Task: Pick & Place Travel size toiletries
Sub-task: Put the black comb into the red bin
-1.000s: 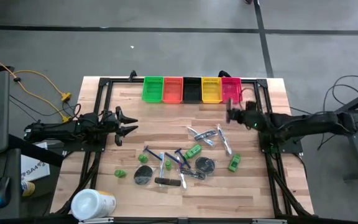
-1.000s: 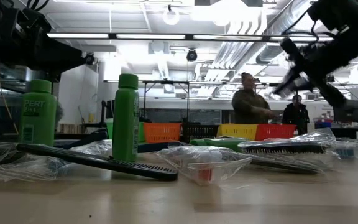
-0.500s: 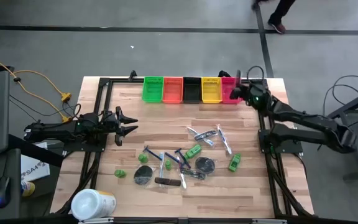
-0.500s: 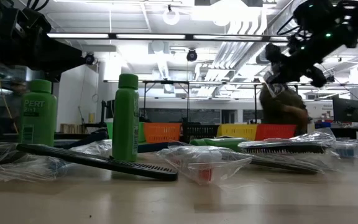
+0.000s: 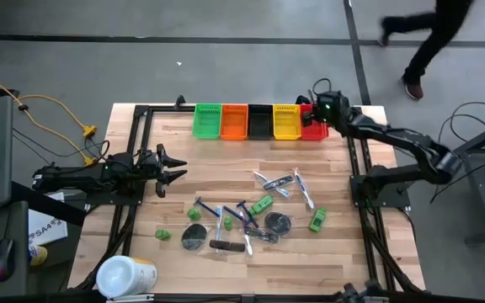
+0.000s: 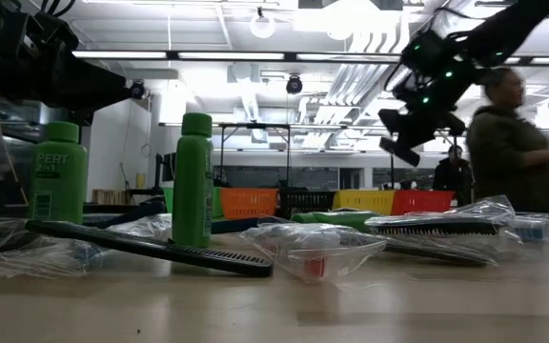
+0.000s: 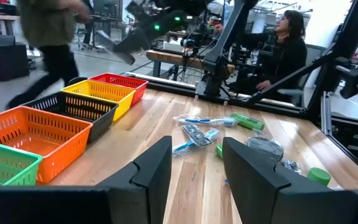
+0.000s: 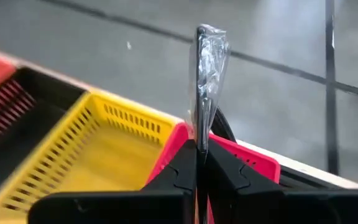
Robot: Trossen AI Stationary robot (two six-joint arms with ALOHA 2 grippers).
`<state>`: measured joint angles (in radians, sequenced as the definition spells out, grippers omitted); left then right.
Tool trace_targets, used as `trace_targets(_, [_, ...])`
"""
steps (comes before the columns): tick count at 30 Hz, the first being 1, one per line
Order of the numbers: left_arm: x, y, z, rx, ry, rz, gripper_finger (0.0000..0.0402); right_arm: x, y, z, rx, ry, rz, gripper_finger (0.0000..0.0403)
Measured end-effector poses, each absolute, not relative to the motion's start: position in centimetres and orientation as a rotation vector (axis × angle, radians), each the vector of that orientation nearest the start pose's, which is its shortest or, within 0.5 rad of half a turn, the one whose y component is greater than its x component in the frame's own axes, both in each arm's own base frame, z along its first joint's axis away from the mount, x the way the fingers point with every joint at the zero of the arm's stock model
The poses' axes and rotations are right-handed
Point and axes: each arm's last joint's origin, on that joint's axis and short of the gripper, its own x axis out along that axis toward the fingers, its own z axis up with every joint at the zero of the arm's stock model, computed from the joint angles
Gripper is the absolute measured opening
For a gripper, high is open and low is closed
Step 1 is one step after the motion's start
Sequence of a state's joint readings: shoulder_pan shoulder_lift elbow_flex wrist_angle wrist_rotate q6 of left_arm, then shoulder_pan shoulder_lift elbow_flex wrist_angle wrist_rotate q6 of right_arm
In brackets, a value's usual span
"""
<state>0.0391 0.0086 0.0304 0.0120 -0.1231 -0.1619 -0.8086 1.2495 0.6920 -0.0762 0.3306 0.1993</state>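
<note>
Above the red bin (image 5: 313, 128) at the far right end of the bin row, your right gripper (image 5: 317, 99) hangs with its fingers pressed together on a slim item in clear wrap (image 8: 207, 78); the wrist view shows it standing up from the fingertips, over the border of the red bin and the yellow bin (image 5: 286, 122). What the wrapped item is, you cannot tell.

Your left gripper (image 5: 175, 167) waits at the left side of the table (image 5: 343, 261), well above the wood, fingers (image 7: 151, 174) partly apart and holding nothing.

The other travel toiletries lie scattered in the middle and near part of the table: green mini bottles (image 5: 262, 204), blue razors (image 5: 244, 210), wrapped toothbrushes (image 5: 303, 188), two round dark discs (image 5: 277, 223) and a black comb (image 5: 225, 246). A large white tub (image 5: 125, 275) stands at the near left corner. A person (image 5: 428, 38) walks on the floor beyond the far right corner.
</note>
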Motion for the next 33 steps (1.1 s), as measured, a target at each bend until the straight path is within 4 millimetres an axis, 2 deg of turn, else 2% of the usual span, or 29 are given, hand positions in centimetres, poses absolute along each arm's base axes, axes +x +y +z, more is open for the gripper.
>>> trace_targets(5, [9.6,0.7,17.4,-0.163,-0.047,0.159,0.0143,17.7,-21.1,20.8,0.282,0.750,-1.110,0.0011])
trace_targets(9, [9.6,0.7,17.4,-0.163,-0.046,0.159,0.0143,18.4,-21.9,19.1,0.235,0.909,-1.043,0.0011])
trace_targets(14, [9.6,0.7,17.4,-0.163,-0.047,0.159,0.0143,18.5,-22.1,17.4,0.202,1.029,-1.029,0.0013])
trace_targets(17, [9.6,0.7,17.4,-0.163,-0.047,0.159,0.0143,18.5,-21.9,17.1,0.198,1.059,-1.031,0.0027])
trace_targets(24, [9.6,0.7,17.4,-0.163,-0.047,0.159,0.0143,18.5,-21.4,17.0,0.157,1.127,-1.077,0.0090])
trace_targets(29, [9.6,0.7,17.4,-0.163,-0.047,0.159,0.0143,18.3,-21.2,17.0,0.205,1.121,-1.098,0.0124])
trace_targets(33, [9.6,0.7,17.4,-0.163,-0.047,0.159,0.0143,18.1,-20.7,17.8,0.294,1.063,-1.104,0.0136])
